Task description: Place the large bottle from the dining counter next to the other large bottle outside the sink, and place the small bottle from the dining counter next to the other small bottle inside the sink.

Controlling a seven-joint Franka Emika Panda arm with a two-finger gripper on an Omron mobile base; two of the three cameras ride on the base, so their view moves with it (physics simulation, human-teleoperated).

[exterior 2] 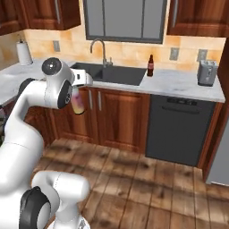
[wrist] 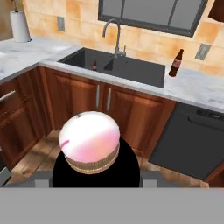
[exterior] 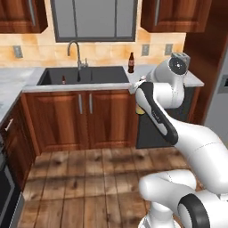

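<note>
Arm pose: in the left base view the arm rises from the lower right, the forearm slants up-left and folds at the wrist in mid frame, right of centre. In the right base view it climbs the left edge and bends over toward the cabinets at upper left.

Gripper (exterior 2: 79, 91): sits at the end of the folded wrist, in front of the wooden cabinet doors. The large bottle (exterior 2: 78, 103) hangs from it, pink above and yellow-orange below. Its lower end peeks out left of the forearm in the left base view (exterior: 140, 109). In the hand view the bottle's round pink end (wrist: 89, 141) fills the lower centre, black shoulder behind it. Fingers show on either side of the bottle; they appear clamped on it.

The other large bottle (exterior: 131, 63), brown with red label, stands upright on the worktop (exterior 2: 179, 87) just right of the sink (exterior: 102, 76), upper centre. A tiny brown bottle (wrist: 94, 65) stands inside the basin near the faucet (exterior 2: 100, 50).

Toaster (exterior 2: 207, 72) at upper right of the right base view; paper towel roll (exterior 2: 24, 53) at upper left.
</note>
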